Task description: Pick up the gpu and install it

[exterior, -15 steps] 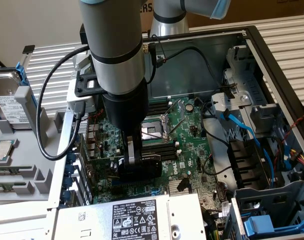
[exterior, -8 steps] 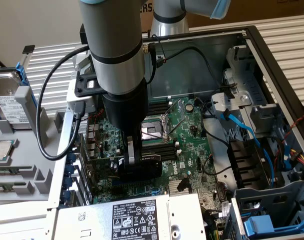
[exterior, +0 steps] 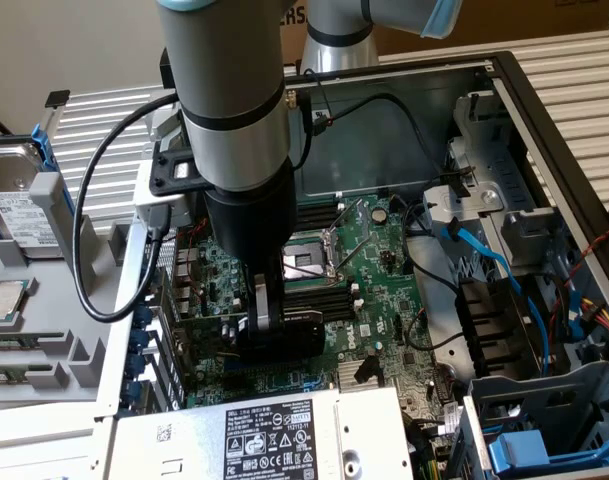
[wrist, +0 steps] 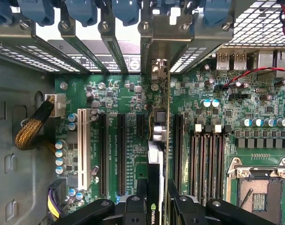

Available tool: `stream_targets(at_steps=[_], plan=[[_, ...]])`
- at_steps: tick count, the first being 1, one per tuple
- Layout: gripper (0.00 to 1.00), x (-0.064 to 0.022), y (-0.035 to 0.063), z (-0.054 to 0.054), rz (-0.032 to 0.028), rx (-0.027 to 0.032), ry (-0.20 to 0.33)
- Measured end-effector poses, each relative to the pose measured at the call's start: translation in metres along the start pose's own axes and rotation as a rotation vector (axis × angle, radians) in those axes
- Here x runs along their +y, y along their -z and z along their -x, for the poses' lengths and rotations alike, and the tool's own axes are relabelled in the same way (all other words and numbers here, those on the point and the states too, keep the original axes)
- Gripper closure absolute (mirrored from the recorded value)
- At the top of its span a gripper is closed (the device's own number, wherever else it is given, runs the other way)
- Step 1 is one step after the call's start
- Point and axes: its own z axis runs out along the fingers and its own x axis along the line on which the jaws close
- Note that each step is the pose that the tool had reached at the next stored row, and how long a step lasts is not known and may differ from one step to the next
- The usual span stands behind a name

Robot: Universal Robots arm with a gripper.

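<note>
One thin black card, the gpu (wrist: 157, 140), stands on edge above the motherboard (wrist: 128, 140) inside the open computer case (exterior: 544, 110). The claw (wrist: 154, 206) is partly closed, its two black fingers (wrist: 137, 201) pinching the card's top edge on either side. In the exterior view the claw (exterior: 264, 325) sits low over the expansion slots. The card looks light and stiff but fragile, so holding it by its edge and cooler, clear of the bare components, seems the safest hold.

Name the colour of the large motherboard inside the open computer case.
Green motherboard, clearest in the wrist view.
</note>
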Motion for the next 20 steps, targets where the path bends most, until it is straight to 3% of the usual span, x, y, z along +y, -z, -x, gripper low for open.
stream_targets(at_steps=[20], plan=[[0.73,0.001,0.0,0.0,0.0,-0.0001,0.0]])
